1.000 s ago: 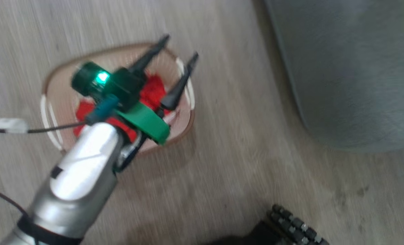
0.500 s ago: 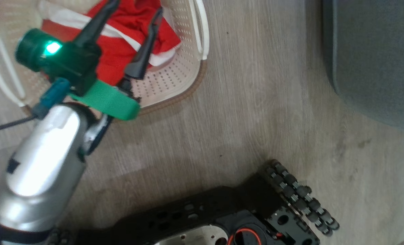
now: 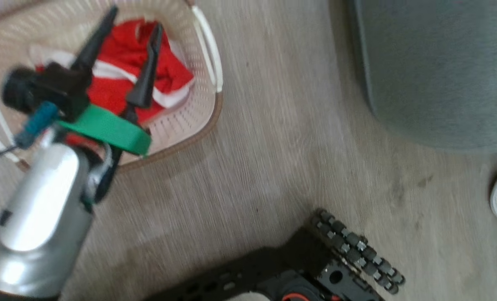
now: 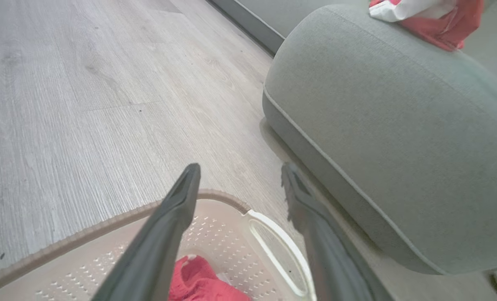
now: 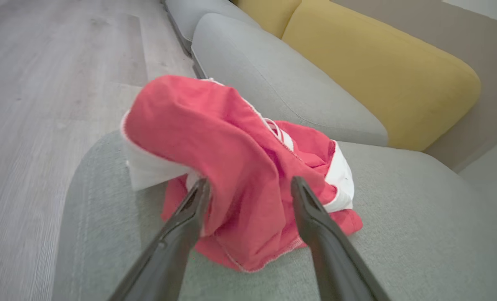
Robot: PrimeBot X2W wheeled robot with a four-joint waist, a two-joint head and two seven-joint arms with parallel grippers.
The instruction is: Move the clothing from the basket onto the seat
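Your left tool hangs open over the basket, with red clothing inside it. Your right tool stands open at another red garment lying on the grey seat.

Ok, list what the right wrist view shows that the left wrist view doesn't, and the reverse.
Right wrist view: the open right gripper, a yellow cushion. Left wrist view: the open left gripper, the basket with red clothing inside. Both: the grey seat, a red garment lying on it, the wood floor.
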